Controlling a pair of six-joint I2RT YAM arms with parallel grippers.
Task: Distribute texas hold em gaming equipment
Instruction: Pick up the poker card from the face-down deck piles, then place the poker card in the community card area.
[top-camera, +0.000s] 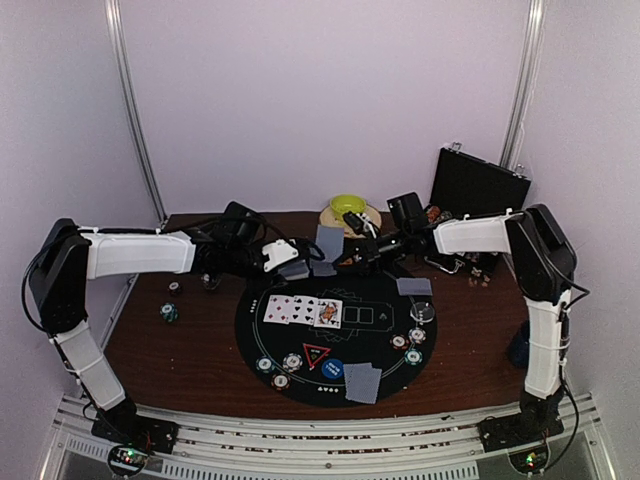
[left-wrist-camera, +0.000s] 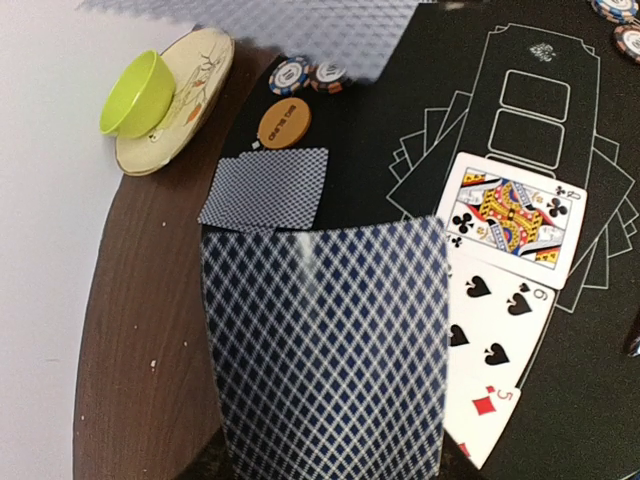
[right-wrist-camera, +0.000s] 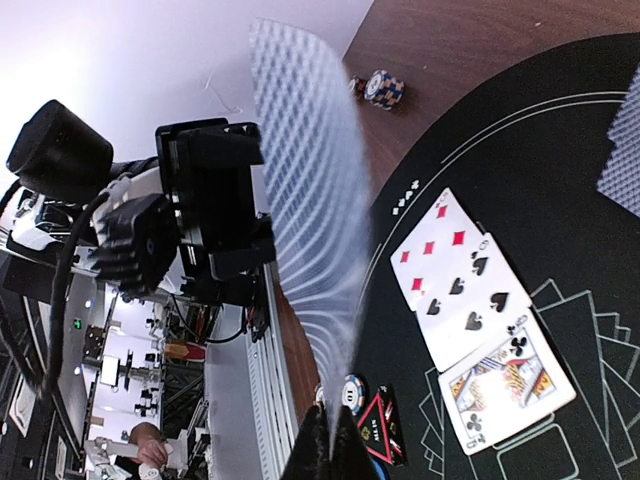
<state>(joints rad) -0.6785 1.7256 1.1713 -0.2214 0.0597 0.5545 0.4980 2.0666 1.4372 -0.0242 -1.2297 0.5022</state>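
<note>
My left gripper (top-camera: 288, 256) reaches in from the left and is shut on a stack of grey-blue-backed playing cards (left-wrist-camera: 325, 350) that hides its jaws. The right gripper (right-wrist-camera: 333, 420) is shut on the edge of a single card (right-wrist-camera: 315, 220), lifted just beside that stack (top-camera: 329, 240). Three face-up cards (top-camera: 303, 311) lie on the black round mat (top-camera: 370, 330): five of diamonds, six of spades, queen of clubs (left-wrist-camera: 515, 215). Face-down cards lie at the far edge (left-wrist-camera: 265, 190), right (top-camera: 414, 286) and front (top-camera: 363, 382). Chips (top-camera: 292, 361), a blue disc (top-camera: 333, 369), an orange disc (left-wrist-camera: 283, 122) and a red triangle marker (top-camera: 316, 354) rest on the mat.
A green bowl (top-camera: 347, 206) on its plate stands at the back centre. An open black case (top-camera: 478, 185) stands at the back right. Two chips (top-camera: 170, 312) lie on the wood left of the mat. A dark blue mug (top-camera: 518, 350) sits at the right edge.
</note>
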